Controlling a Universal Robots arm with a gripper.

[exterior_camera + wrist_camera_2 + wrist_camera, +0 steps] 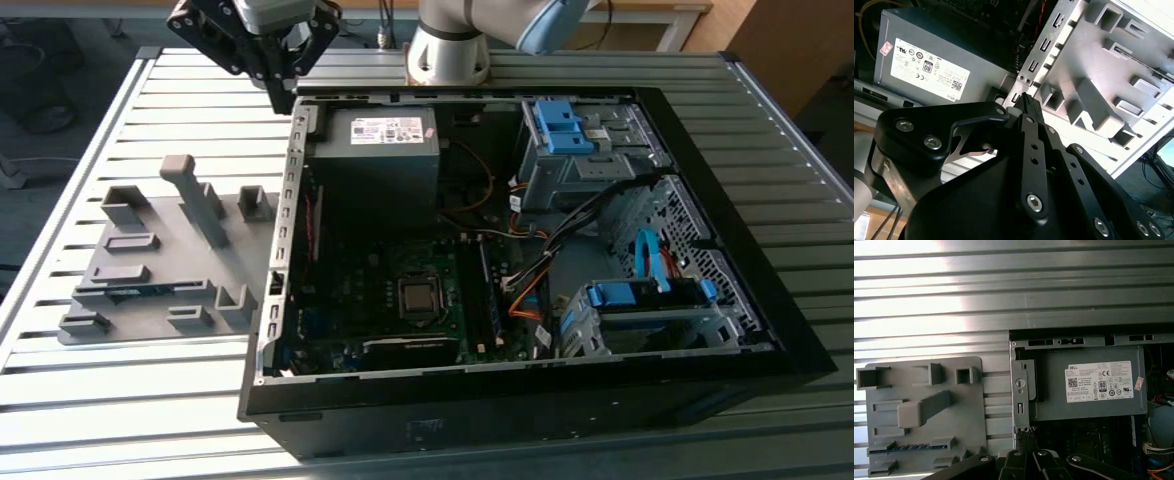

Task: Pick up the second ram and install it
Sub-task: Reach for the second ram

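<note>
The second ram (135, 291) is a thin blue-green stick lying on edge in a slot of the grey holder plate (187, 235), at the exterior view's left of the computer case. In the first wrist view the ram (909, 447) sits along one edge of the holder (924, 390). My gripper (279, 100) hangs above the table by the case's back corner, well away from the ram. Its thin black fingers are pressed together with nothing between them, as seen at the gripper (1025, 98) in the second wrist view and at the gripper (1025, 436) in the first wrist view.
The open black computer case (747, 350) lies on the slatted metal table (160, 400). Inside are a grey power supply (384, 140), a motherboard with its processor socket (419, 297), cables and blue drive bays (641, 295). A tall grey block (200, 200) stands on the holder.
</note>
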